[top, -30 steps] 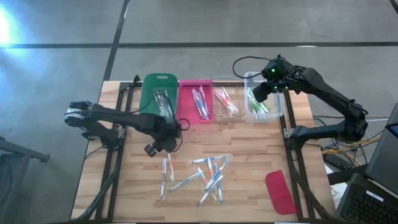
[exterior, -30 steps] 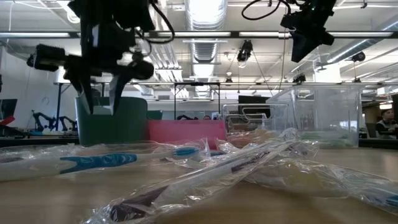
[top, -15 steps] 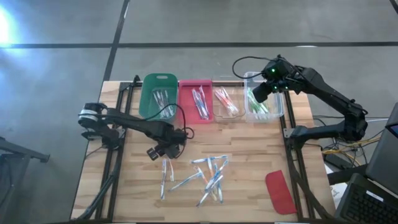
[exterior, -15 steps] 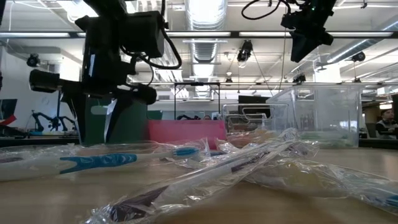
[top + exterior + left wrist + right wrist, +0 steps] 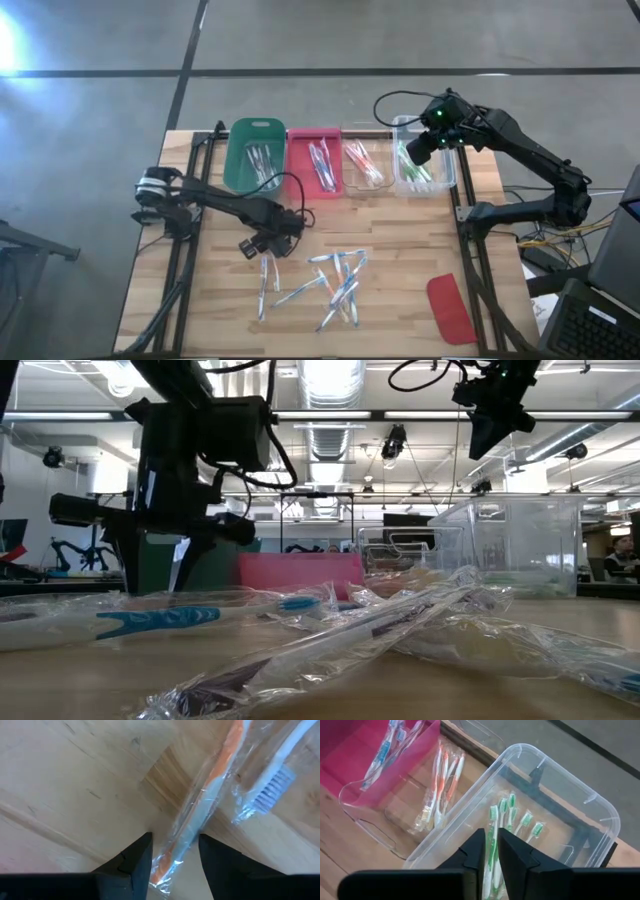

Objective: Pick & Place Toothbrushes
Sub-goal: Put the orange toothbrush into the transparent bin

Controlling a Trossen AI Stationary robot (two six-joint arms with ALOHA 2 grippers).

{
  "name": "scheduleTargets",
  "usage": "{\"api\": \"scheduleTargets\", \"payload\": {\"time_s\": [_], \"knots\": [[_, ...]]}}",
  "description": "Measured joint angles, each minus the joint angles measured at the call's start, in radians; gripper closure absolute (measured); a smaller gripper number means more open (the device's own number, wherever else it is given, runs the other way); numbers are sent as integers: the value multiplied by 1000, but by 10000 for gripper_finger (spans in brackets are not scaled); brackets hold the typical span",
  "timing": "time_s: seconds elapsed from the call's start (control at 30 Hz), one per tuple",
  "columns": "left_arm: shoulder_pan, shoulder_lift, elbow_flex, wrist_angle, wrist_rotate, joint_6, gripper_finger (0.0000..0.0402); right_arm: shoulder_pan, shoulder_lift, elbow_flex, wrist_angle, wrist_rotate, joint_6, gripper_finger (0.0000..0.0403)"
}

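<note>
right now the left gripper [image 5: 175,851] hangs low over the wooden table [image 5: 400,240], its two dark fingers [image 5: 137,857] parted with the handle end of a wrapped orange-accented toothbrush [image 5: 200,815] between them; nothing is clamped yet. a second wrapped brush with pale bristles [image 5: 272,785] lies just beside it, touching or nearly so. in the high view this gripper [image 5: 262,244] sits at the left edge of the loose pile of toothbrushes [image 5: 335,285], with the green bin [image 5: 236,160], pink bin [image 5: 297,165] and two clear bins [image 5: 450,170] along the far edge. to grip well, i'd come straight down, keep the handle centred between the fingers, and close on the stiff plastic, not just the crinkly wrapper, while staying clear of the neighbour's sleeve. the right gripper [image 5: 489,850] hovers over the clear bin holding green toothbrushes [image 5: 507,817], its fingers close together; whether a green brush is pinched there is hard to tell.
</note>
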Motion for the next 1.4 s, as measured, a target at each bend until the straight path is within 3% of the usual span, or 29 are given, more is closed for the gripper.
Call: {"api": "scheduleTargets", "payload": {"time_s": [0.43,1.03,1.4], "knots": [[-17,23,3,10,-63,6,246,0,0,0,0,0,-7,332],[-41,28,20,18,-81,26,325,0,0,0,0,0,1,297],[-44,4,59,-3,-96,-1,380,0,0,-34,-1,0,0,302]]}}
